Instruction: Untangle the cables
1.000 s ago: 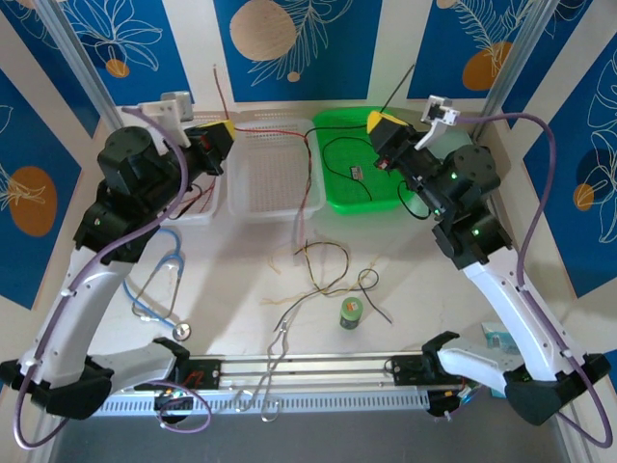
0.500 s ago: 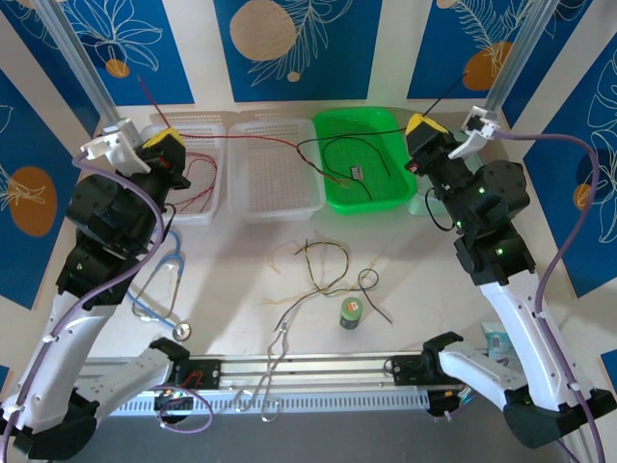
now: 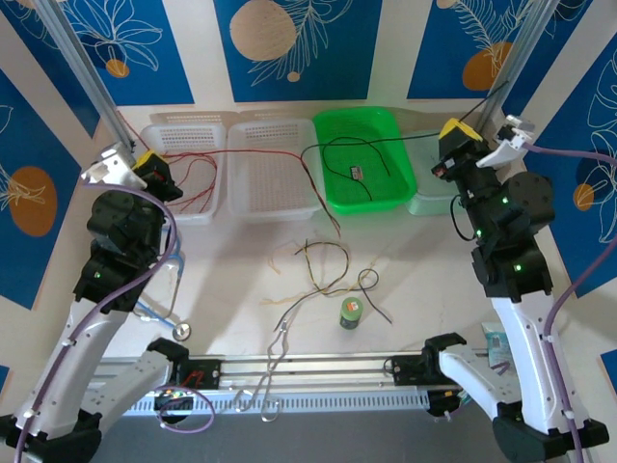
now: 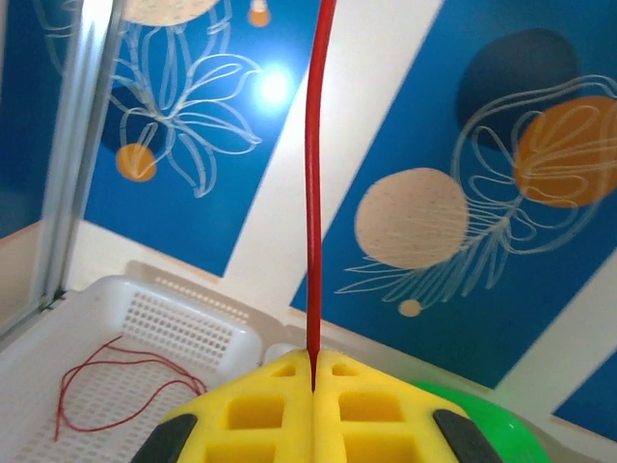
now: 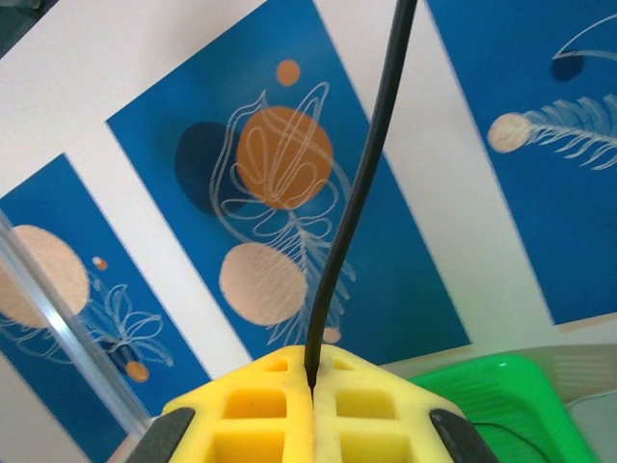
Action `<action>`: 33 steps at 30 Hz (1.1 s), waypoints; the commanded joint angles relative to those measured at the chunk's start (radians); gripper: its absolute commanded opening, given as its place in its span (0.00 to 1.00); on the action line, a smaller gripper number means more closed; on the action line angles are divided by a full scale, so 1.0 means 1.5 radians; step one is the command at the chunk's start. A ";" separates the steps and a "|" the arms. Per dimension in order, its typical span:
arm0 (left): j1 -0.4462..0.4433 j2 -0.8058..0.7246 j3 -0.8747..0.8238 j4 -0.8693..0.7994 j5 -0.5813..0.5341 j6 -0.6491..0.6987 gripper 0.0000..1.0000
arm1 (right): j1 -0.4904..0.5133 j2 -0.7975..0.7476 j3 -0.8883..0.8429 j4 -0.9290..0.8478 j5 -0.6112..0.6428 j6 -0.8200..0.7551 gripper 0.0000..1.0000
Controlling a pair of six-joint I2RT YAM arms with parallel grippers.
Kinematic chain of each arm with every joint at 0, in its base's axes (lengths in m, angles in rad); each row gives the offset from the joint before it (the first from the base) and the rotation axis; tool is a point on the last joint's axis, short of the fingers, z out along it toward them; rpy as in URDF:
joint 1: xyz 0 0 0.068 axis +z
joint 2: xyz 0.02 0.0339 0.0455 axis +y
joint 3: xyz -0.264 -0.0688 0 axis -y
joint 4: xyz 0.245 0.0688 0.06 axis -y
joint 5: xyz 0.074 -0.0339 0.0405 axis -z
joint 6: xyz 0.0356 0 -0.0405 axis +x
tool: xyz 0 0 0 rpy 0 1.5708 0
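Blue leaf-patterned panels back the tabletop [image 3: 231,280]. My left fingers [image 4: 255,410] are pinched shut on the red cable [image 4: 313,193], and my right fingers [image 5: 260,410] on the black cable [image 5: 359,207], both drawn taut over the trays. The two seem to meet by the green tray [image 3: 333,125]. I judge this the separating step: next, ease them apart gently. A loose tangle [image 3: 323,270] lies mid-tabletop.

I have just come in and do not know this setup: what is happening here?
Two robot arms are untangling thin cables. The left pincer is shut on a red cable, the right pincer on a black cable. They are far apart, so the red cable stretches over the white trays and the black one over the green tray. A loose tangle of other cables lies on the table nearer the arms' bases.
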 commanded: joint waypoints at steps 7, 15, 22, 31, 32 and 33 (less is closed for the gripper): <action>0.120 -0.026 -0.045 -0.001 0.026 -0.119 0.00 | -0.092 -0.047 -0.015 -0.046 0.065 -0.010 0.00; 0.178 -0.010 -0.064 -0.024 0.036 -0.160 0.00 | -0.162 -0.032 0.010 -0.084 0.038 -0.053 0.00; 0.238 -0.035 -0.126 -0.040 0.051 -0.193 0.00 | -0.218 -0.054 -0.022 -0.069 0.079 -0.087 0.00; 0.328 -0.058 -0.229 -0.050 0.102 -0.270 0.00 | -0.254 -0.065 -0.033 -0.069 0.090 -0.094 0.00; 0.341 -0.058 -0.245 -0.049 0.112 -0.282 0.00 | -0.255 -0.064 -0.032 -0.069 0.098 -0.098 0.00; 0.353 -0.060 -0.260 -0.045 0.120 -0.289 0.00 | -0.256 -0.064 -0.030 -0.068 0.107 -0.103 0.00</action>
